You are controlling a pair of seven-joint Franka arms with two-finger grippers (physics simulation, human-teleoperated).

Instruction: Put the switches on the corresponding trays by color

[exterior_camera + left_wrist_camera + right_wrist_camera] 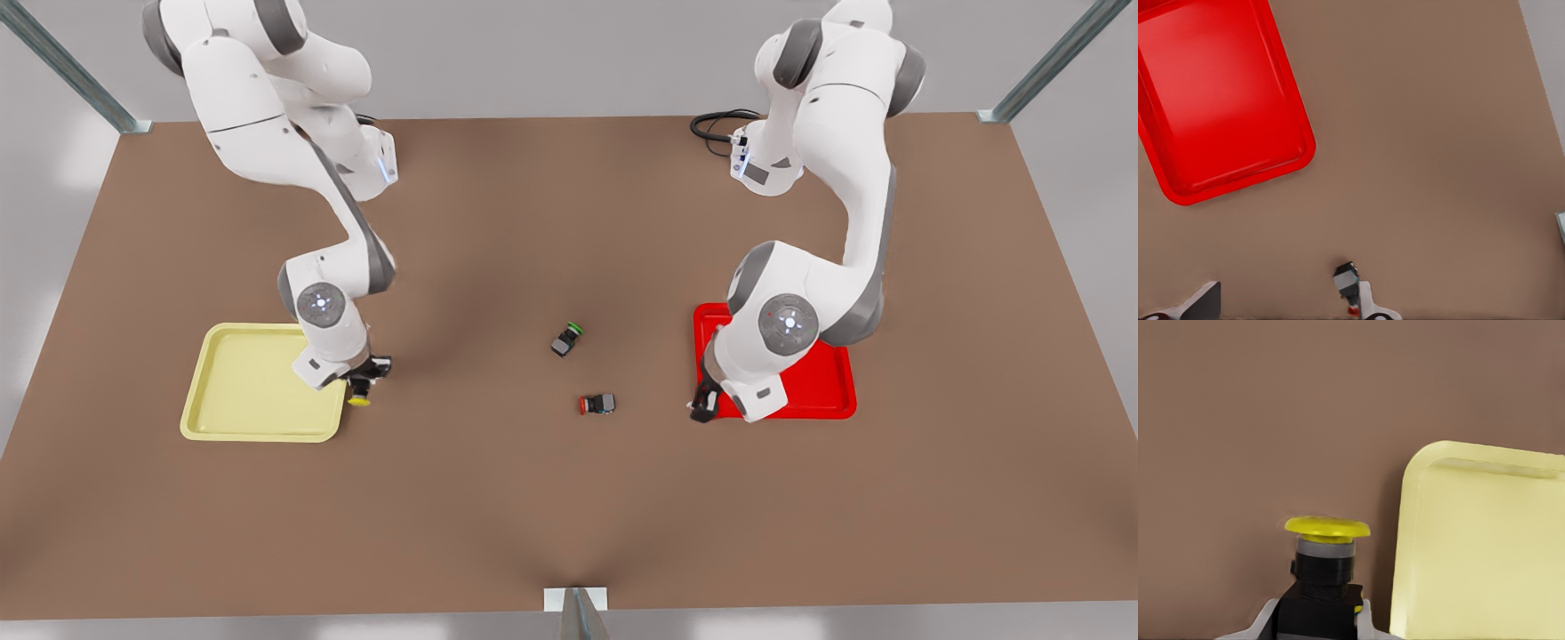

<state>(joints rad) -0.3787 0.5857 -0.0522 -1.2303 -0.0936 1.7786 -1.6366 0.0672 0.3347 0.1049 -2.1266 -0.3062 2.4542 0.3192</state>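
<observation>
Front view: the right gripper, at the front view's left, is clamped on the dark-bodied push-button switch with the round yellow cap, held just beside the near corner of the shallow pale yellow plastic tray and not yet over its floor. The left gripper hangs at the edge of the bright red plastic tray, fingers spread and empty. The red-capped switch lies on its side on the brown table, apart from both trays; a green-capped switch lies just behind it.

Right wrist view: the yellow-capped switch sits with its boxy body between the fingers, cap protruding beyond the tips; the yellow tray lies to one side.

Risks, as judged: release here would drop the switch on the rim or the table. The left gripper, reaching for the red-capped switch, could knock the green one.
</observation>
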